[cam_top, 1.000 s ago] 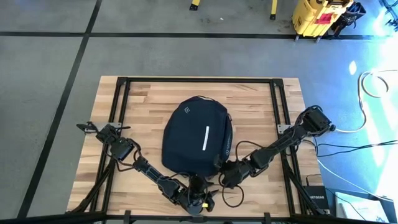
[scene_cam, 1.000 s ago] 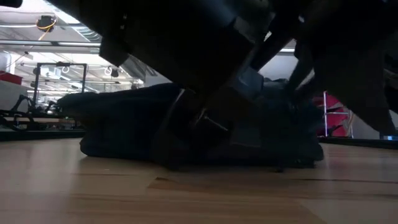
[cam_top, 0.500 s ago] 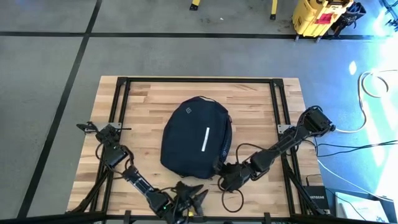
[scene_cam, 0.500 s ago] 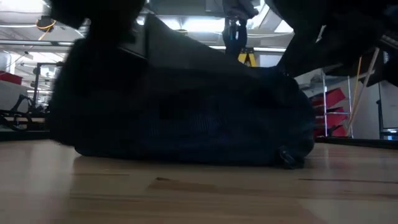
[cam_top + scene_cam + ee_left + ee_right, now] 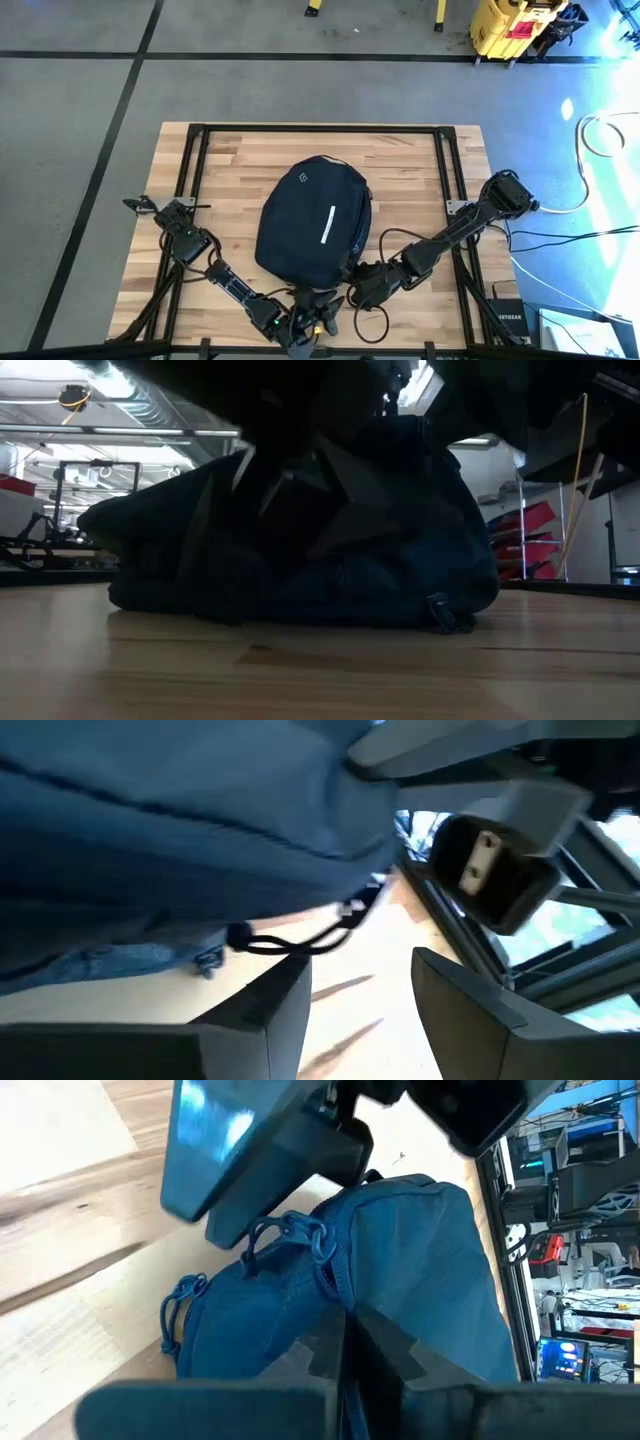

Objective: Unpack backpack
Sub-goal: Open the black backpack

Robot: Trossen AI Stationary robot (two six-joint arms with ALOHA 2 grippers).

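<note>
The dark navy backpack (image 5: 315, 225) with its white stripe lies in the middle of the table, its far part resting on the wood. My right gripper (image 5: 356, 283) is at its near right corner, shut on the fabric (image 5: 345, 1330). Two zipper pulls (image 5: 290, 1232) show just beyond the fingers. My left gripper (image 5: 318, 320) stands by the near edge, just in front of the backpack. It is open, with only bare table between its fingers (image 5: 360, 982). A black cord pull (image 5: 290, 942) hangs from the backpack ahead of it. My right gripper pinches a ridge of the backpack's fabric along the zipper line (image 5: 342, 1298), near the bag's near right corner. The fingers slant down from the table's right near side. That end of the backpack (image 5: 400, 450) is drawn upward while the rest lies on the table.
Black frame rails (image 5: 190, 180) run along the table's left, right and far sides. A black cable loop (image 5: 375, 318) hangs from my right arm near the front edge. Yellow equipment (image 5: 505, 25) stands on the floor beyond the table.
My right gripper has risen, still shut, and the backpack's near end has come up with it, so the bag stands taller in the low view. My left gripper has rolled about its own axis and shifted a little along the near edge.
</note>
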